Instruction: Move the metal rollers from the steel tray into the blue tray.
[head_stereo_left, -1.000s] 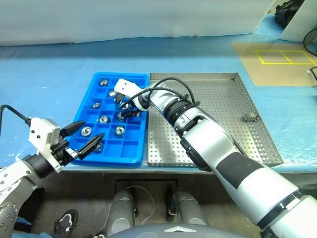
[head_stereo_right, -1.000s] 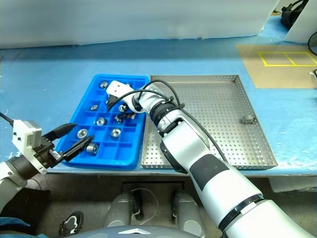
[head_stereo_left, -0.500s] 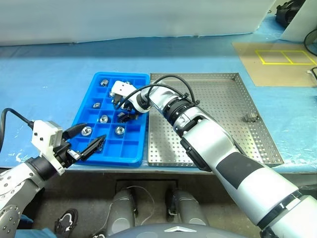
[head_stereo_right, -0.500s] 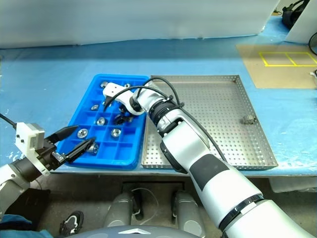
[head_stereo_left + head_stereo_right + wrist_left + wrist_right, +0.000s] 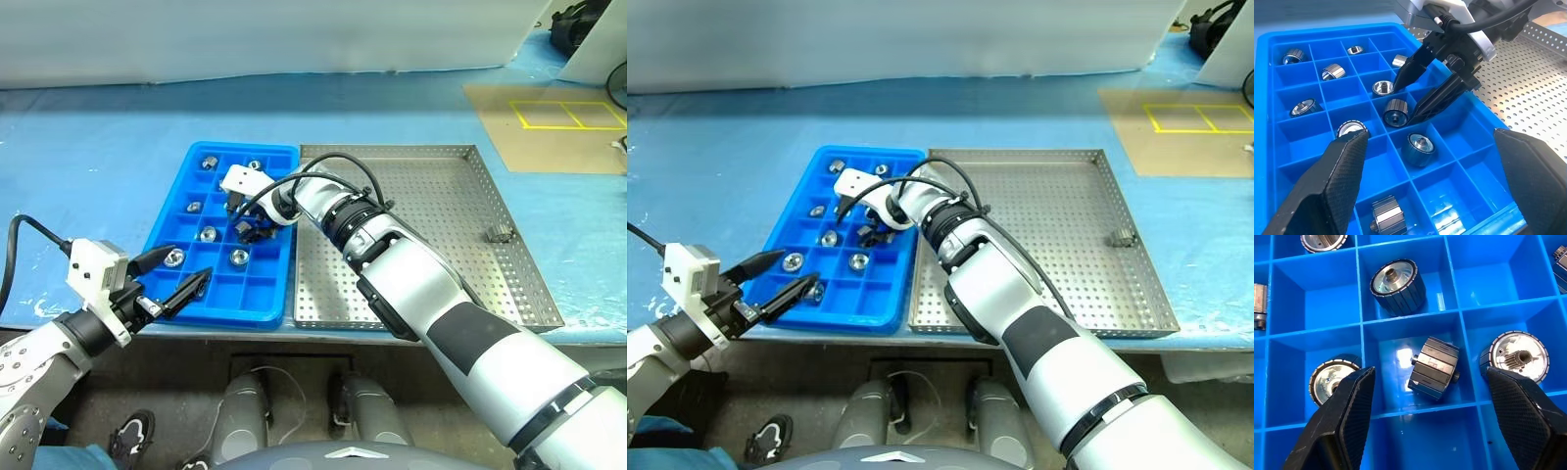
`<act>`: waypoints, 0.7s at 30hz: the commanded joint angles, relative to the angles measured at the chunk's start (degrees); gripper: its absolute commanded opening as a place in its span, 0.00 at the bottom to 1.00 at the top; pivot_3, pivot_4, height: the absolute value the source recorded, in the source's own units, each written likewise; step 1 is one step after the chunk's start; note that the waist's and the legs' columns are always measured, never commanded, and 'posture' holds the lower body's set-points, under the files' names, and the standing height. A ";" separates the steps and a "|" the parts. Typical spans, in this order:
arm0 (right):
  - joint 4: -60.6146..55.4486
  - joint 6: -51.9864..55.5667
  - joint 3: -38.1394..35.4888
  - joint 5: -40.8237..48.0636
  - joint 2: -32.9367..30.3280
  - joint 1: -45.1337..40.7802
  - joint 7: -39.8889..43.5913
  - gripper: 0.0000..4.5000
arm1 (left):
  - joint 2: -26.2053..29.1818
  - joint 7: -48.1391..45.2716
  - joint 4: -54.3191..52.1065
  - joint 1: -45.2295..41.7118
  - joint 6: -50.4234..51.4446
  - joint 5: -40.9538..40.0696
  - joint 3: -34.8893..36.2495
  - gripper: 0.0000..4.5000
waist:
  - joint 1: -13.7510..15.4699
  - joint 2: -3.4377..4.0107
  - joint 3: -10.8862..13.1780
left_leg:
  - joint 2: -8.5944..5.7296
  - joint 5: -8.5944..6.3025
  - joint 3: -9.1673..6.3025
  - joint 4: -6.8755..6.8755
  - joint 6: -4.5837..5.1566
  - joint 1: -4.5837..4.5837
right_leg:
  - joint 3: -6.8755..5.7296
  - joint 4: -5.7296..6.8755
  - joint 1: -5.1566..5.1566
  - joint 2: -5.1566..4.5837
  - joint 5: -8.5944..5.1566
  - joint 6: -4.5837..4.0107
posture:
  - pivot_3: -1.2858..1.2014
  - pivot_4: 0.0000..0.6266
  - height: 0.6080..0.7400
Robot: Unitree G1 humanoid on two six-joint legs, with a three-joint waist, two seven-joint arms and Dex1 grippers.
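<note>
Pale blue sheeting is covering the table under both trays. Hovering over the blue tray [image 5: 220, 235], the right gripper [image 5: 1422, 95] is standing released, its fingers [image 5: 1347, 416] straddling a just-dropped roller [image 5: 1432, 367] lying loose between them. Looking hard, heavy and slick, it wants pinching across its ribbed sides. One more piece [image 5: 498, 232] is waiting far off in the steel tray [image 5: 431, 235]. The left gripper [image 5: 174, 279] is idling spread wide.

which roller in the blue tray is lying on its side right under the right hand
The metal roller in the compartment between the open right hand's fingers: its ribbed wall faces up, while its neighbours in the blue tray show their round end faces.
</note>
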 commanded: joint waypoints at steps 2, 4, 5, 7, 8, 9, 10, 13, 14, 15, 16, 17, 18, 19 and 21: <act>-3.79 2.33 -0.41 1.74 2.74 -0.54 4.00 0.82 | 0.50 -0.17 -2.04 0.11 -0.81 -0.15 0.44 0.96 | 0.03 0.01 0.01 | 0.01 0.00 0.00 -0.03 0.00 -0.01 | 0.00 -0.01 -0.02 0.01 0.00 0.00 | 0.45 0.24 1.00; -4.64 3.14 -0.50 2.05 2.58 -0.55 5.03 0.82 | 0.58 -0.22 -1.98 0.09 -0.79 -0.11 0.40 0.96 | -0.02 0.01 0.01 | 0.01 0.00 0.01 -0.03 0.00 -0.02 | 0.00 -0.03 -0.02 0.01 -0.01 -0.01 | 0.45 0.24 1.00; -5.15 3.53 -0.44 2.16 2.51 -0.45 5.71 0.82 | 0.61 -0.22 -1.96 0.05 -0.78 -0.11 0.37 0.96 | -0.02 0.02 0.01 | 0.01 -0.01 0.01 -0.03 0.00 -0.02 | 0.00 -0.05 -0.02 0.01 -0.01 -0.02 | 0.45 0.24 1.00; -6.26 3.87 -0.04 2.26 2.37 -0.03 6.88 0.82 | 0.64 -0.26 -1.91 0.01 -0.79 -0.09 0.33 0.96 | 0.05 0.02 0.01 | 0.01 -0.02 0.01 -0.06 -0.01 -0.02 | 0.00 -0.05 -0.03 0.01 -0.02 -0.04 | 0.45 0.24 1.00; -6.56 4.05 0.25 2.16 2.41 0.33 6.94 0.82 | 0.64 -0.27 -1.86 -0.01 -0.82 0.02 0.20 0.96 | 0.06 0.02 0.01 | 0.01 -0.02 0.01 -0.06 -0.01 -0.02 | 0.00 -0.04 -0.03 0.01 -0.03 -0.05 | 0.45 0.24 1.00; -6.90 4.09 0.66 1.97 2.48 0.84 6.99 0.82 | 0.63 -0.28 -1.84 -0.05 -0.84 0.09 0.10 0.96 | 0.07 0.02 0.01 | 0.00 -0.01 0.01 -0.07 -0.01 -0.02 | 0.00 -0.03 -0.03 0.01 -0.03 -0.04 | 0.45 0.24 1.00; -7.18 4.18 0.95 1.83 2.51 1.20 7.01 0.82 | 0.65 -0.27 -1.82 -0.10 -0.84 0.11 0.03 0.96 | 0.07 0.02 0.01 | 0.00 -0.01 0.01 -0.06 -0.01 -0.01 | 0.00 -0.02 -0.02 0.00 -0.03 -0.04 | 0.45 0.24 1.00; -8.18 2.20 2.37 0.79 2.25 2.50 5.69 0.82 | 0.68 -0.25 -1.72 -0.16 -0.83 0.21 -0.02 0.96 | 0.15 0.01 0.01 | 0.00 0.00 0.01 -0.06 -0.03 0.03 | 0.00 0.00 0.01 0.00 -0.03 -0.04 | 0.45 0.24 1.00; -8.13 1.79 2.61 0.61 2.21 2.79 4.99 0.82 | 0.69 -0.24 -1.71 -0.14 -0.84 0.32 -0.05 0.96 | 0.15 0.02 0.01 | 0.00 0.00 0.01 -0.06 -0.03 0.04 | 0.00 0.01 0.02 0.00 -0.03 -0.04 | 0.45 0.24 1.00; -7.57 1.07 2.54 0.50 2.19 2.89 3.79 0.82 | 0.69 -0.24 -1.70 -0.11 -0.85 0.38 -0.07 0.96 | 0.14 0.02 0.01 | -0.01 0.01 0.01 -0.06 -0.04 0.04 | 0.00 0.01 0.01 -0.01 -0.03 -0.04 | 0.45 0.24 1.00; -7.05 0.23 2.41 0.36 2.15 2.89 2.43 0.82 | 0.67 -0.25 -1.71 -0.07 -0.88 0.48 -0.10 0.96 | 0.14 0.02 0.01 | -0.01 0.01 0.01 -0.06 -0.04 0.04 | 0.00 0.02 0.01 -0.01 -0.03 -0.04 | 0.45 0.24 1.00; -6.52 -0.58 2.01 0.50 2.13 2.68 1.39 0.82 | 0.66 -0.25 -1.74 -0.03 -0.86 0.50 -0.06 0.96 | 0.13 0.02 0.01 | 0.00 0.01 0.01 -0.06 -0.05 0.05 | 0.00 0.03 0.01 0.00 -0.03 -0.04 | 0.45 0.24 1.00; -6.17 -1.19 1.74 0.61 2.12 2.51 0.75 0.82 | 0.66 -0.26 -1.76 -0.01 -0.85 0.49 -0.04 0.96 | 0.13 0.02 0.01 | 0.00 0.01 0.01 -0.06 -0.05 0.05 | 0.00 0.03 0.01 0.00 -0.03 -0.04 | 0.45 0.24 1.00; -5.85 -1.26 1.41 0.82 2.16 2.22 0.27 0.82 | 0.67 -0.32 -1.78 0.09 -0.87 0.57 -0.02 0.96 | 0.13 0.02 0.01 | 0.00 0.02 0.01 -0.06 -0.06 0.05 | 0.00 0.02 0.01 0.00 -0.03 -0.04 | 0.45 0.24 1.00; -5.70 -2.38 1.57 0.71 2.05 1.99 0.02 0.82 | 0.70 -0.49 -1.73 0.22 -0.92 0.66 0.08 0.96 | 0.11 0.02 0.01 | 0.00 0.02 0.01 -0.06 -0.05 0.04 | 0.00 0.01 0.01 0.00 -0.03 -0.04 | 0.45 0.24 1.00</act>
